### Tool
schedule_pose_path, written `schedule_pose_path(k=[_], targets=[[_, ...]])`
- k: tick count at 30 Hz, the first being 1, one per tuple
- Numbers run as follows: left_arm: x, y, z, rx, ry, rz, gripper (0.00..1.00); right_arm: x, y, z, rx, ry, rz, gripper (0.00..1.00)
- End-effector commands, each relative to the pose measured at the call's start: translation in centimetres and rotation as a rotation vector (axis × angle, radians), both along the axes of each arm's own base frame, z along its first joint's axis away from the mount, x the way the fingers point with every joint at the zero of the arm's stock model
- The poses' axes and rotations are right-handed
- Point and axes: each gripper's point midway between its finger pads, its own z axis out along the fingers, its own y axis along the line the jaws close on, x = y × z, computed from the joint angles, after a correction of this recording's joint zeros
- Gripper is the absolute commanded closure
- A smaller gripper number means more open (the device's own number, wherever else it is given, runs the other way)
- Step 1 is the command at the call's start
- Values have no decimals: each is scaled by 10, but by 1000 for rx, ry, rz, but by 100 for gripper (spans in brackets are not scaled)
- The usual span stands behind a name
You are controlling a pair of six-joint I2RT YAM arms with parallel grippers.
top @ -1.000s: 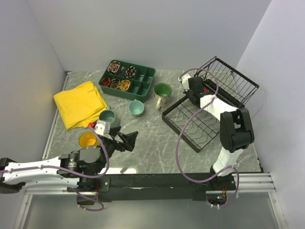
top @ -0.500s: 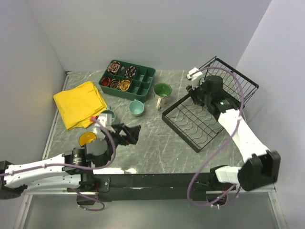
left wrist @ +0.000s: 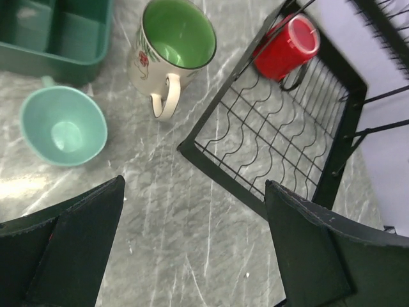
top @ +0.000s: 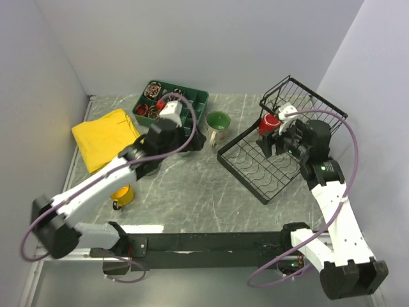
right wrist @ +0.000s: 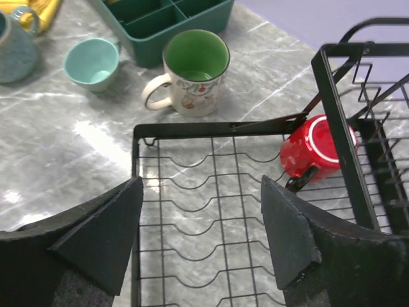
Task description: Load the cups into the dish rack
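R gripper (right wrist: pixel 198 236): jaws apart, empty, above dish rack (right wrist: pixel 211 130) | red mug (right wrist: pixel 316 153): tipped against basket end, prob. to drain | L gripper (left wrist: pixel 192 236): wide open, empty, near teal cup (left wrist: pixel 62 126), cream mug likely next pick

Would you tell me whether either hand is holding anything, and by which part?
Nothing is held. Left hand and right hand are open and empty; the red mug lies in the dish rack.

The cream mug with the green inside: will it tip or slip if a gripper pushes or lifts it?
The cream mug looks glossy, so it probably slips in a pinch on its wall; its handle likely gives a surer hold. Upright on a wide base, it would probably slide rather than tip.
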Motion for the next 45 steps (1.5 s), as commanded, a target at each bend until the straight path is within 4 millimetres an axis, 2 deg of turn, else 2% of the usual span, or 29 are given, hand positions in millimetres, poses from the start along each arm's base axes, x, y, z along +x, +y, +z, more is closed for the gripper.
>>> schedule_pose_path(k=[1,3,4,6,7,9,10,11,13,19,21,23,31,38,39,40,44,45], targets=[[25,-23,-13,-8,168,-86,4,-18,6,-6,95,36,65,19],[43,-25,-20,-9,223,-53,2,-19,4,-9,110,37,63,18],[60,-31,-24,-3,249,-33,2,-20,1,-14,114,44,54,18],[69,-32,-36,29,308,-6,2,-23,3,-17,127,48,69,18],[85,-37,-43,40,327,13,1,-25,3,-21,133,51,72,17],[92,-39,-58,75,385,30,3,-29,7,-18,150,29,92,16],[104,-45,-62,84,394,36,3,-27,1,-22,155,35,69,15],[108,-47,-68,97,405,38,3,-27,-1,-20,160,22,70,13],[121,-53,-78,111,412,40,6,-28,-2,-21,169,18,66,13],[152,-52,-114,141,480,74,20,-28,-6,-25,189,25,63,13],[157,-54,-119,147,488,70,28,-28,-6,-27,194,32,65,13],[161,-56,-123,157,493,65,31,-29,-5,-28,196,32,70,13],[171,-58,-132,188,487,68,36,-29,-5,-30,204,39,78,13],[183,-65,-135,176,471,69,35,-30,-4,-34,209,48,84,13],[184,-66,-144,186,487,71,36,-30,-4,-34,208,47,86,13],[188,-68,-141,178,477,71,37,-30,-4,-34,207,50,86,13],[189,-69,-152,194,489,71,43,-31,-4,-35,210,54,88,13],[190,-68,-153,200,485,75,47,-32,-4,-35,209,49,87,13]])
